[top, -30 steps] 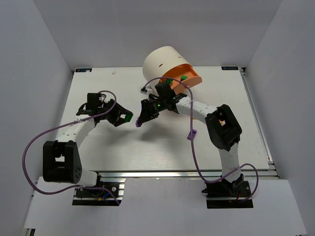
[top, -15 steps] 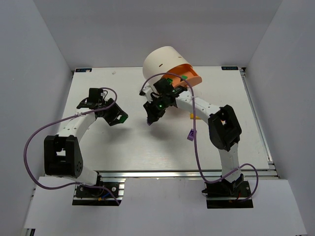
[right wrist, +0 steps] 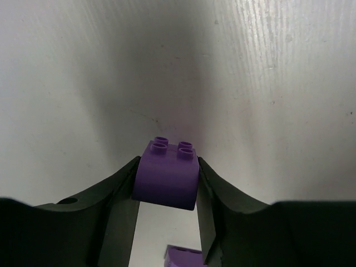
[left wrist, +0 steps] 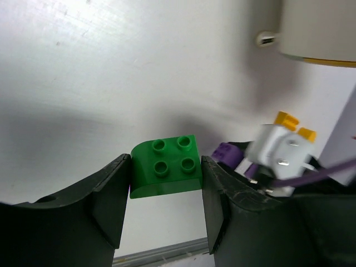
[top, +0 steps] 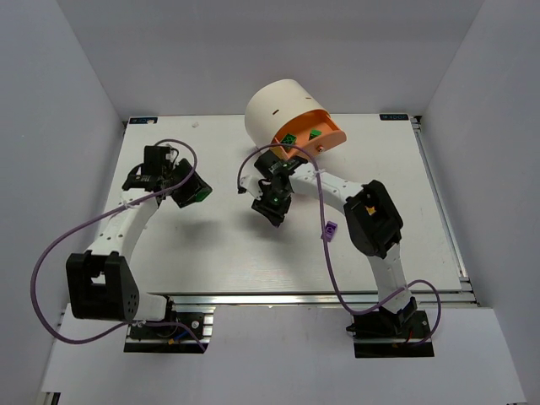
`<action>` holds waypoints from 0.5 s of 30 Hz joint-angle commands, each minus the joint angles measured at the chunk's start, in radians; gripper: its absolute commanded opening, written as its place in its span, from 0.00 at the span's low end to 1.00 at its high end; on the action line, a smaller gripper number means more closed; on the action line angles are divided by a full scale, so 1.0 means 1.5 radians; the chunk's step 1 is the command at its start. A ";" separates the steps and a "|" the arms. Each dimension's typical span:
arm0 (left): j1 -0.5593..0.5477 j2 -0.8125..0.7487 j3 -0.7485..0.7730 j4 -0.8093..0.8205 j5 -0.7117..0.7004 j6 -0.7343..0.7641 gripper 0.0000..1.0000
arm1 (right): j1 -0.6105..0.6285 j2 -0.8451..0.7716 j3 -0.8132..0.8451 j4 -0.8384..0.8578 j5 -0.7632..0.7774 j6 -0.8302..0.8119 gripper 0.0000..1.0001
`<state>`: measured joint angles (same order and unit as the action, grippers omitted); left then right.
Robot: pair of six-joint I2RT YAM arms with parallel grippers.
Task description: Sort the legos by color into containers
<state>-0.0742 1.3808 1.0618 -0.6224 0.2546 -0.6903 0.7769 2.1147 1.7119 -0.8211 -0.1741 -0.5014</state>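
My left gripper [top: 194, 191] is shut on a green lego [left wrist: 166, 166], held between both fingers above the table in the left wrist view. My right gripper [top: 274, 207] is shut on a purple lego [right wrist: 167, 173] just above the table, in front of the drum. The cream-white drum [top: 278, 108] lies at the back centre. Its orange drawer [top: 322, 143] is pulled open and holds two green legos [top: 289, 140]. Another purple lego [top: 332, 228] lies on the table right of my right gripper, and it also shows at the bottom of the right wrist view [right wrist: 184, 257].
White walls stand around the table on the left, back and right. Purple cables loop from both arms over the table. In the left wrist view the right arm's gripper with its purple lego [left wrist: 228, 151] sits close beyond the green lego, with the drum [left wrist: 317, 28] behind.
My left gripper moved back and left with the green lego. My right gripper swung right and down towards the table with the purple lego in it.
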 commanded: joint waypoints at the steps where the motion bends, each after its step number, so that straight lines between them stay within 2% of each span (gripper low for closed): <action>1: -0.003 -0.062 0.031 0.060 0.021 0.021 0.00 | 0.011 0.008 0.004 -0.020 0.032 -0.035 0.47; 2: -0.003 -0.076 0.034 0.071 0.028 0.023 0.00 | 0.011 0.009 0.004 -0.020 0.033 -0.035 0.53; 3: -0.003 -0.081 0.042 0.088 0.032 0.024 0.00 | 0.013 0.008 0.005 -0.022 0.033 -0.036 0.65; 5: -0.003 -0.095 0.050 0.106 0.050 0.027 0.00 | 0.014 0.007 0.010 -0.028 0.032 -0.038 0.70; 6: -0.009 -0.097 0.055 0.121 0.054 0.026 0.00 | 0.015 0.005 0.012 -0.032 0.030 -0.039 0.76; 12: -0.016 -0.087 0.127 0.190 0.105 0.029 0.00 | 0.011 -0.047 0.035 -0.053 -0.016 -0.045 0.76; 15: -0.028 -0.050 0.184 0.223 0.132 0.028 0.00 | 0.007 -0.119 0.013 -0.068 -0.126 -0.094 0.70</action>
<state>-0.0944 1.2816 1.2560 -0.3916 0.3832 -0.6632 0.7918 2.0949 1.7119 -0.8814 -0.2070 -0.5732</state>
